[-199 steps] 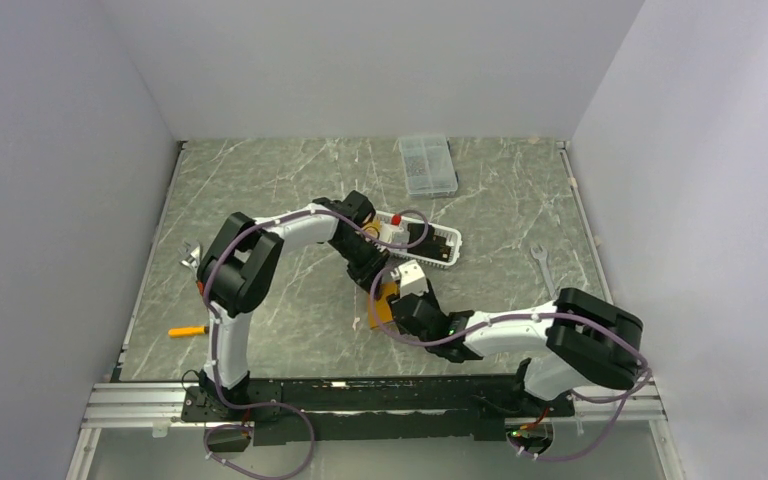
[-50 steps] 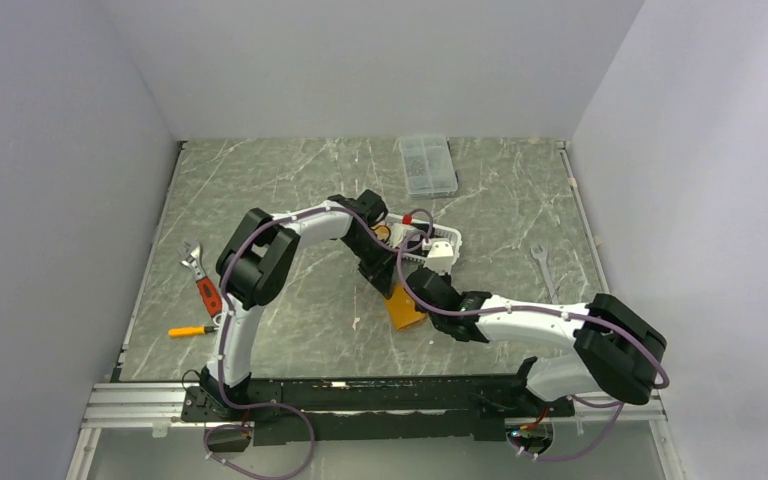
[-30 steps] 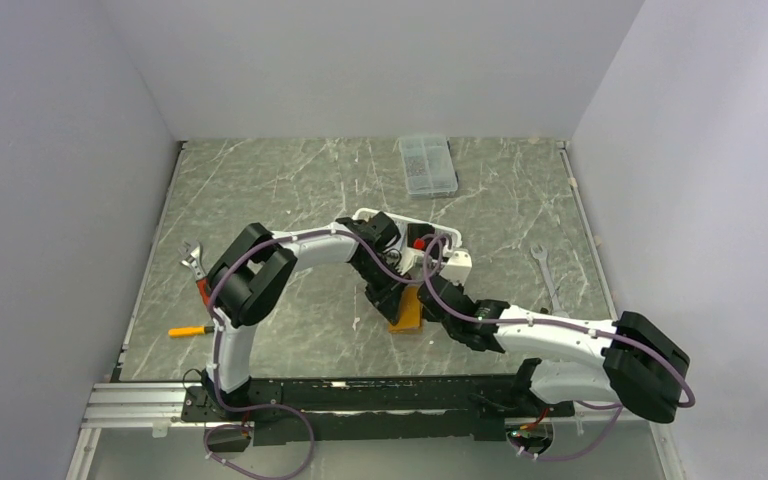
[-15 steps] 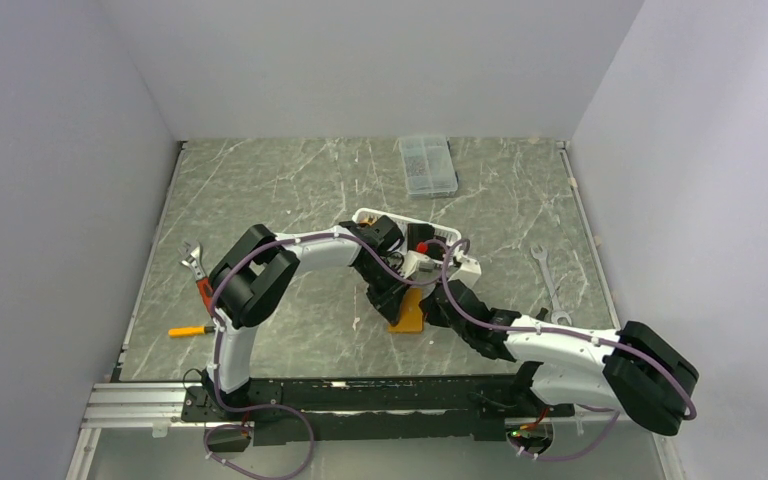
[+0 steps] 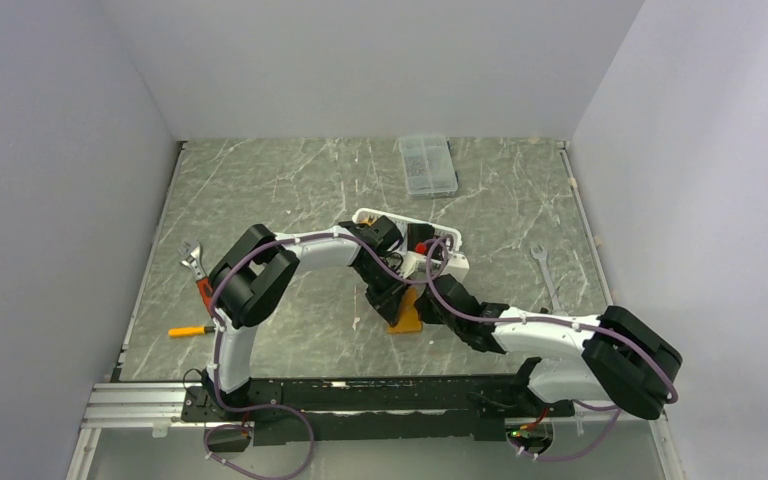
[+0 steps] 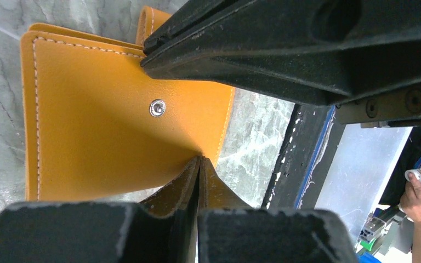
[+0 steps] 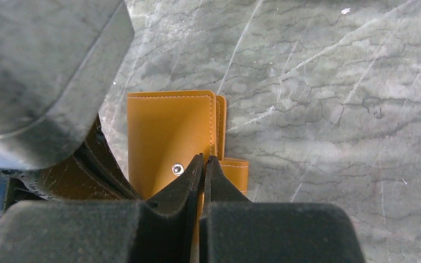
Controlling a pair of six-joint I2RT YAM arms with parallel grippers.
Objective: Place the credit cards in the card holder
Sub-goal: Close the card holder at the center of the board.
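While the card holder (image 5: 407, 314) sits on the table (image 5: 290, 190) just near of the white basket (image 5: 448, 238), it is pinched from both sides. Left gripper (image 6: 199, 162) jaws closed on one edge; right gripper (image 7: 203, 160) jaws clamp an orange edge beside the snap (image 7: 178, 169).

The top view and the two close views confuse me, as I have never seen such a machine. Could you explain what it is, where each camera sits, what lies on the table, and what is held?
These are two robot arms, bolted at the near table edge. The top view looks down from above and behind them; each close view comes from a camera on one wrist. On the marble table lie an orange card holder, a white basket, a clear box, a silver wrench, a red-handled wrench and an orange screwdriver. The left gripper and the right gripper both seem shut on the card holder's edge.
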